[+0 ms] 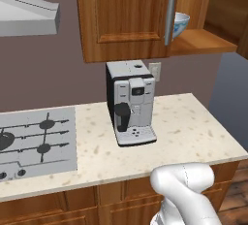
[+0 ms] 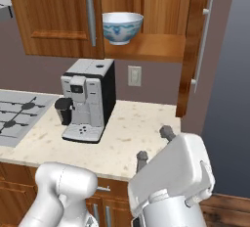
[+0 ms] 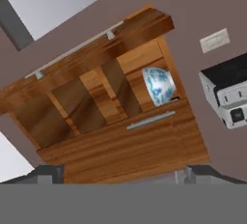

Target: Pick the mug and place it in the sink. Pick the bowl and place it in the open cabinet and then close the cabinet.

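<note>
Two fingertips of our gripper (image 2: 155, 145) stand wide apart, holding nothing, raised about level with the cabinet shelf. We see the bowl (image 2: 122, 27) upright on the cabinet (image 2: 146, 47) shelf set back from its front lip, the right door (image 2: 197, 40) swung open, free room between us and it above the coffee machine (image 2: 85, 99).

No text, label, brand or number could be read anywhere. The coffee machine (image 1: 131, 104) carried a small dark display and buttons — blank at this size — and the wall outlet (image 2: 134, 76) bore no marking.
</note>
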Controlling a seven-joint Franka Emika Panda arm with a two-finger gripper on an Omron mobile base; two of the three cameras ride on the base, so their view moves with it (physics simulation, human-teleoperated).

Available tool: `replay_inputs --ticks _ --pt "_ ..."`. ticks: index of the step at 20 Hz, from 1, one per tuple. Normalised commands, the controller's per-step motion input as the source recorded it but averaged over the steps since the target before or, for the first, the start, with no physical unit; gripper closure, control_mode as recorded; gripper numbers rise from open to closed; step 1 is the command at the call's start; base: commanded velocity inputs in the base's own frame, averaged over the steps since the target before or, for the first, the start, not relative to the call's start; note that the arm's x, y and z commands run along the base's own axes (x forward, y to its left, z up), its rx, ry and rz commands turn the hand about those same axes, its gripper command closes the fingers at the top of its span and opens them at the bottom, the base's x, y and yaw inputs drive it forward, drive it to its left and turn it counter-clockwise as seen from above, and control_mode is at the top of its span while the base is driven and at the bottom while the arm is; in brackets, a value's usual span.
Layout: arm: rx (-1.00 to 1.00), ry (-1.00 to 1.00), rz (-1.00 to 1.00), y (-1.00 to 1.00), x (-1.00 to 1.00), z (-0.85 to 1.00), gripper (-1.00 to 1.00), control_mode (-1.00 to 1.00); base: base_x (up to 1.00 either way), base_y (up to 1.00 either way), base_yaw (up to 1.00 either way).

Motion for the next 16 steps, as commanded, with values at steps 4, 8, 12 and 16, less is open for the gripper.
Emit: replay_inputs --ticks 4,8,12,16 --pt "0.00 -0.10 0.15 -0.13 0.59 0.00 -1.00 -1.00 0.00 0.00 0.00" --pt "0.01 0.00 0.12 -0.38 0.69 -0.07 -1.00 -1.00 0.00 0.00 0.00" --pt "0.06 0.00 0.14 -0.54 0.48 -0.13 -1.00 -1.00 0.00 0.00 0.00" --pt "0.08 -0.01 0.15 -0.49 0.24 -0.17 -1.00 -1.00 0.00 0.00 0.00"
